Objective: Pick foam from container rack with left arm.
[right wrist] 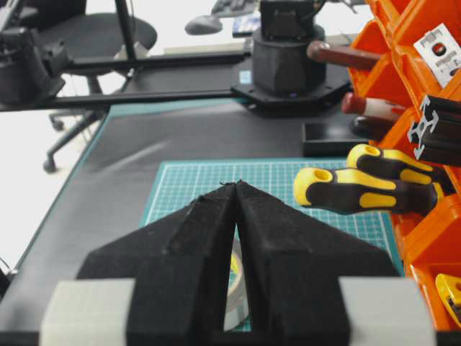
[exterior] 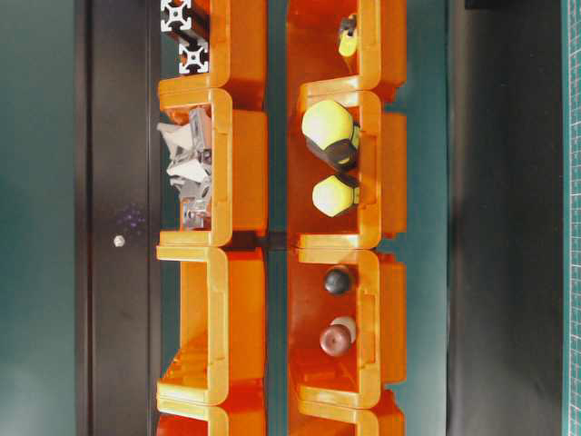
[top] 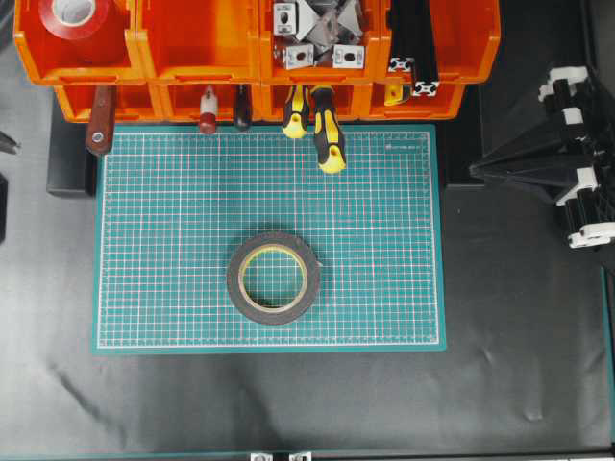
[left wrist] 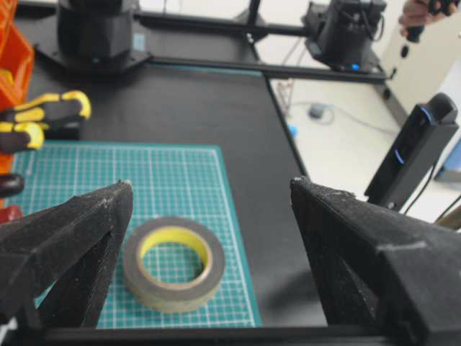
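The foam (top: 274, 278) is a roll with a black outer ring and a yellow liner. It lies flat on the green cutting mat (top: 173, 211), well in front of the orange container rack (top: 192, 58). My left gripper (left wrist: 210, 184) is open and empty. In the left wrist view the foam (left wrist: 173, 272) lies on the mat below, close to the left finger. The left arm just shows at the left edge of the overhead view. My right gripper (right wrist: 236, 184) is shut with its tips together and holds nothing. It rests at the right of the table (top: 476, 171).
The rack's bins hold a red tape roll (top: 77, 14), metal brackets (top: 317, 34) and black extrusions (top: 413, 48). Yellow-and-black tool handles (top: 327, 130) and wooden handles (top: 99, 125) stick out of the front row over the mat's far edge.
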Controlling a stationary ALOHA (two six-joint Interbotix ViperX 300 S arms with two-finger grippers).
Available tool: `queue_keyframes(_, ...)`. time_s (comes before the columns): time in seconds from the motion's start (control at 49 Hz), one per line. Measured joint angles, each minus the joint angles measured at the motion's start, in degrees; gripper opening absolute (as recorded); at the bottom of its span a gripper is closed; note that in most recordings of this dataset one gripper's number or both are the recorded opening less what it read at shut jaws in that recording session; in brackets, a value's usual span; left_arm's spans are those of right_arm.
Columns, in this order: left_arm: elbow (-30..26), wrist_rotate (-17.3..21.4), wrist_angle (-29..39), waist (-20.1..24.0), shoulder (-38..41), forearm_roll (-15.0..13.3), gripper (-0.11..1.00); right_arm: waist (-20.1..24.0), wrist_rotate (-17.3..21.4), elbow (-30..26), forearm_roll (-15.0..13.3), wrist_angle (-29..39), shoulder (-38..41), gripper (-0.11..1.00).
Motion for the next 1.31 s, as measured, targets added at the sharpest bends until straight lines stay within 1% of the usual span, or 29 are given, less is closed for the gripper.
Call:
queue_keyframes(0.429, 0.44, -0.18, 0.00, 0.26, 0.00, 0.00, 0.85, 0.00, 0.00, 0.18, 0.00, 0.00, -0.09, 0.01)
queue_keyframes(0.694, 0.97, -1.85, 0.00, 1.41, 0.44, 0.00, 0.85, 0.00, 0.00, 0.97, 0.09, 0.09, -0.09, 0.01)
queue_keyframes(1.062, 1.85, -1.93, 0.00, 1.41, 1.67, 0.00, 0.85, 0.00, -0.70, 1.05, 0.00, -0.44, -1.58, 0.01)
queue_keyframes(1.307, 2.11, -1.49, -0.53, 1.49, 1.85, -0.09, 0.85, 0.00, -0.97, 1.32, -0.09, 3.87, -3.43, 0.01)
